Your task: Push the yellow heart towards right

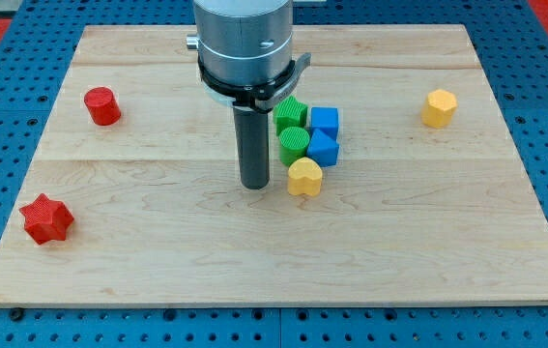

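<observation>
Yellow heart [304, 177] right of my tip [254, 185]

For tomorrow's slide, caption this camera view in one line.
My tip rests just left of the yellow heart, below clustered green and blue blocks.

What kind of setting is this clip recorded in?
Likely a robotics lab bench: a wooden board lies on a blue perforated mounting surface, with small coloured blocks such as the yellow heart scattered on it, and my tip just left of that heart.
</observation>
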Motion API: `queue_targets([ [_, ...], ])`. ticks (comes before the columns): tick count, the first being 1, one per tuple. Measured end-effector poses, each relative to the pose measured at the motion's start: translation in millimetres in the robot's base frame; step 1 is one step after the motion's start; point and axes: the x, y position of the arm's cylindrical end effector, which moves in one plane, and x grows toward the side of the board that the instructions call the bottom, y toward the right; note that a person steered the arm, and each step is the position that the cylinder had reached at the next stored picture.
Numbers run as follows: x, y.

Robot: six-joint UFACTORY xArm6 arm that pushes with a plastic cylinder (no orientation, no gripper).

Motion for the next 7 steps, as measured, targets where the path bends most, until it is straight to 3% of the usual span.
queue_targets([
  [3,-3.1,52.2],
  [6,-3.1,163.1],
  [7,-1.5,163.4],
])
